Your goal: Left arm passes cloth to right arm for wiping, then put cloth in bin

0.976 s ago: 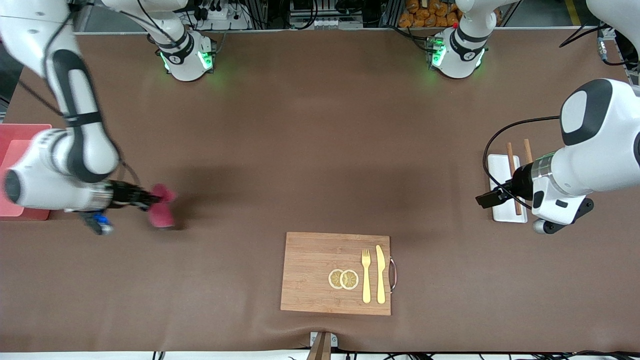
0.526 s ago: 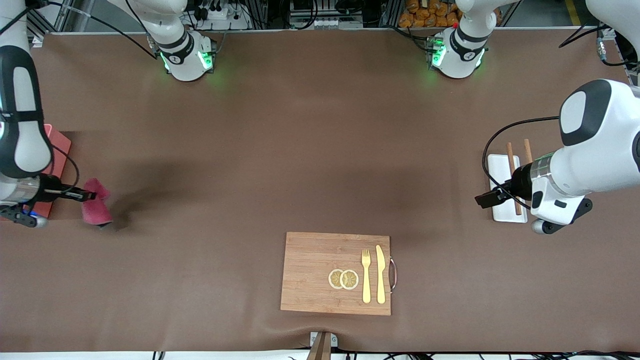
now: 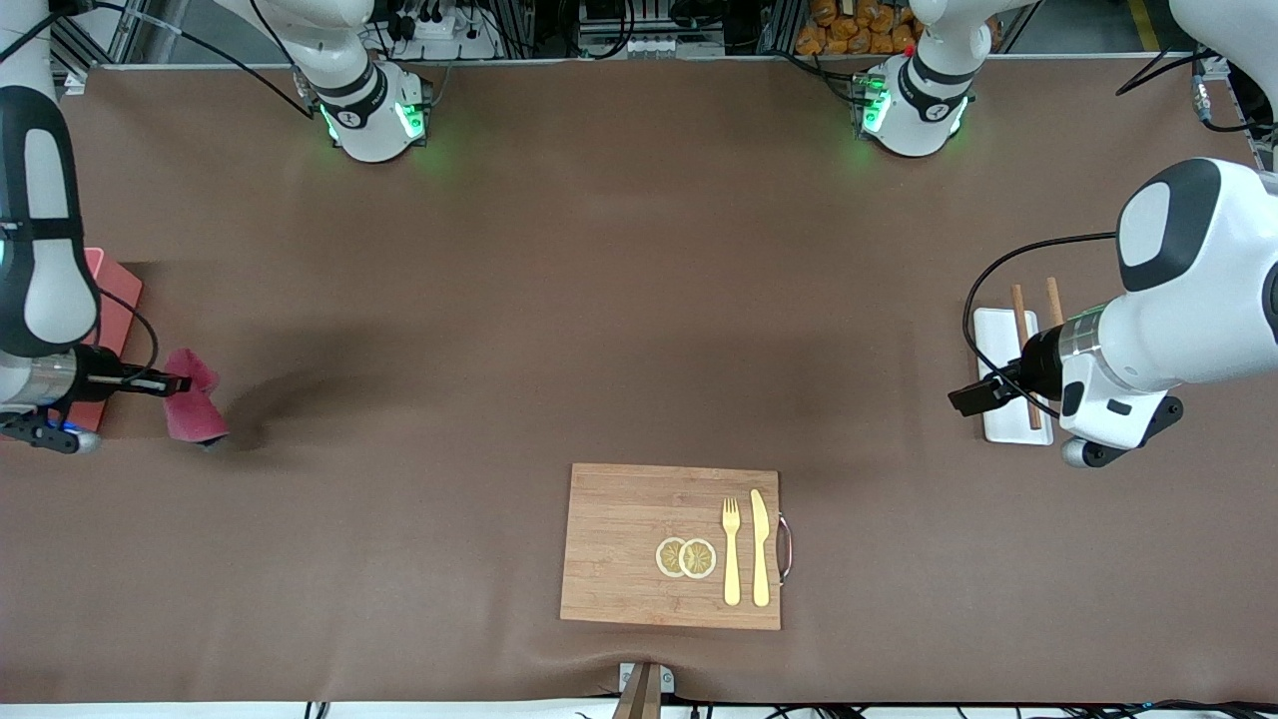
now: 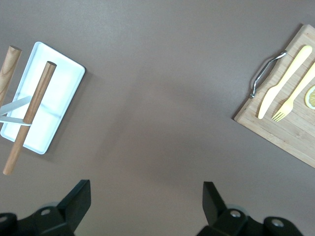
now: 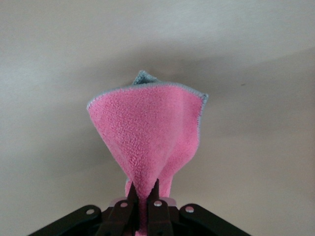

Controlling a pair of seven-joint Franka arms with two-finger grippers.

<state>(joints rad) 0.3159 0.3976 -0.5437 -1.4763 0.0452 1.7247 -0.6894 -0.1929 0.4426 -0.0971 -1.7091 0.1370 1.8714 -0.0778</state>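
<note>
On the brown table [image 3: 599,300], the soft, light cloth [image 3: 193,411] hangs limp beside the bin [image 3: 115,300] at the right arm's end. The right gripper [image 3: 172,383] pinches its top corner tight, a good place to hold it. The left gripper [image 4: 146,204] waits wide open, holding nothing, over the white tray [image 3: 993,330].

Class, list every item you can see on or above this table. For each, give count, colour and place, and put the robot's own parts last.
soft magenta-pink plush cloth: one, pinched in the right hand, hanging beside the bin
salmon-pink rectangular plastic bin: one, right arm's end
wooden cutting board: one, nearest the front camera
yellow fork: one, on board
yellow knife: one, beside fork
lemon slices: two, yellow, on board
white rectangular chopstick rest: one, left arm's end
brown wooden chopsticks: two, across rest
right hand: shut on cloth
left hand: open, waiting over rest
</note>
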